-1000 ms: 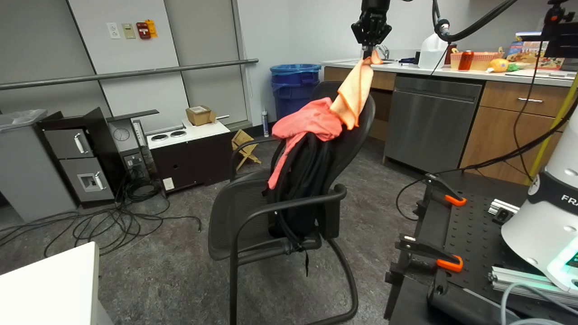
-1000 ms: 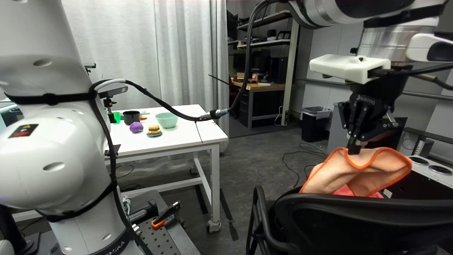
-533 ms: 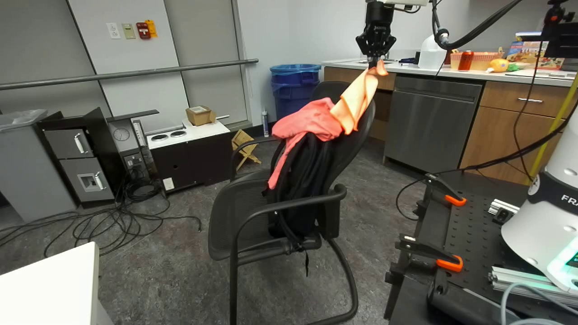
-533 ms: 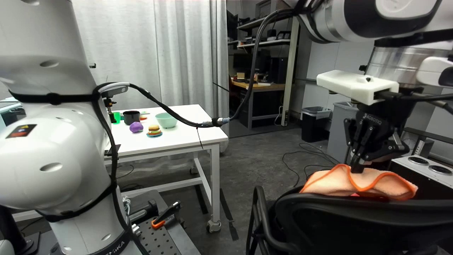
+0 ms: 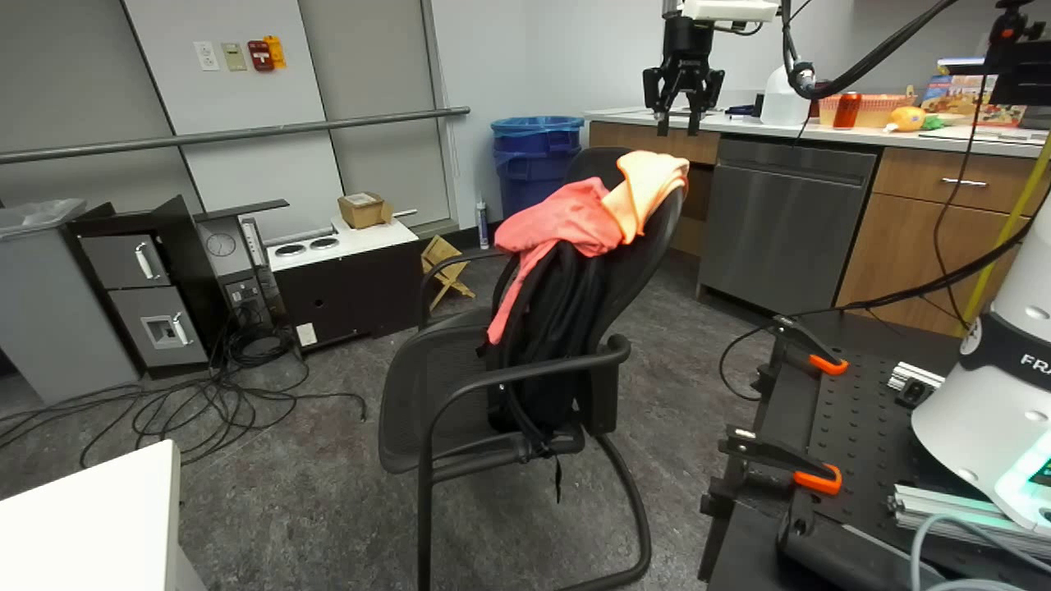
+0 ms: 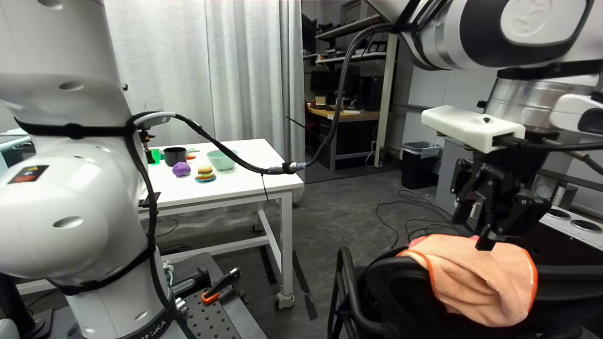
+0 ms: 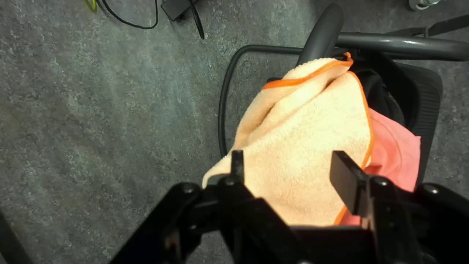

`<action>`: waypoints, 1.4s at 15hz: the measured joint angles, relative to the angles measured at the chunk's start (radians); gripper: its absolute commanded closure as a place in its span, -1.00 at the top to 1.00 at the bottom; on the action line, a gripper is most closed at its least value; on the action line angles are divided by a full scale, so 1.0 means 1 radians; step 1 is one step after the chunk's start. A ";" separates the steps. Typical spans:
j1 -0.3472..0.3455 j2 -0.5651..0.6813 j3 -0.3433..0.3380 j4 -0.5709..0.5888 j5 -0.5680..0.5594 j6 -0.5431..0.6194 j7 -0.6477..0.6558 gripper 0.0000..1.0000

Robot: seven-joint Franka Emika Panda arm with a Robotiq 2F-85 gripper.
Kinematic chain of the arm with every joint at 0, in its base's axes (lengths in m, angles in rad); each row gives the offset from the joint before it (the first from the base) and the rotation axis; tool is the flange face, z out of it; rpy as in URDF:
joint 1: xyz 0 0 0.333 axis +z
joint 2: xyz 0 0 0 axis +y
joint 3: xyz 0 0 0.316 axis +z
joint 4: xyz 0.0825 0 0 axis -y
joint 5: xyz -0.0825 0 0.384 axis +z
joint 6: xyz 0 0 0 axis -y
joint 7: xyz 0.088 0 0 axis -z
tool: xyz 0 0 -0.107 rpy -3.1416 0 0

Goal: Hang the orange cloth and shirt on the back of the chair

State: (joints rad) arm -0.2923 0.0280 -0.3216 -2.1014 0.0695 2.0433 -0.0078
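The black office chair (image 5: 632, 275) stands beneath the end effector (image 5: 678, 130). Directly under the end effector, the orange cloth (image 5: 649, 187) lies over the top of the chair's back. Farther below, a black bag (image 5: 548, 324) rests against that back, topped by the pink shirt (image 5: 566, 217), which may also touch the chair.

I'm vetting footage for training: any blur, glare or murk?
Wrist view: jaws' nearest parts blurred, orange cloth clearer, brightly lit; in an exterior view, green light glares on the white robot base; in an exterior view, the chair back is murky, near-black.
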 measured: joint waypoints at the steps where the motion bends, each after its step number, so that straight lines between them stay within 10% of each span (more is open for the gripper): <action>1: 0.000 0.000 0.000 0.001 0.000 0.000 0.000 1.00; 21: 0.039 0.186 0.105 0.292 0.004 0.005 0.001 1.00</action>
State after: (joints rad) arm -0.2535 0.2135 -0.2168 -1.8099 0.0735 2.0483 -0.0070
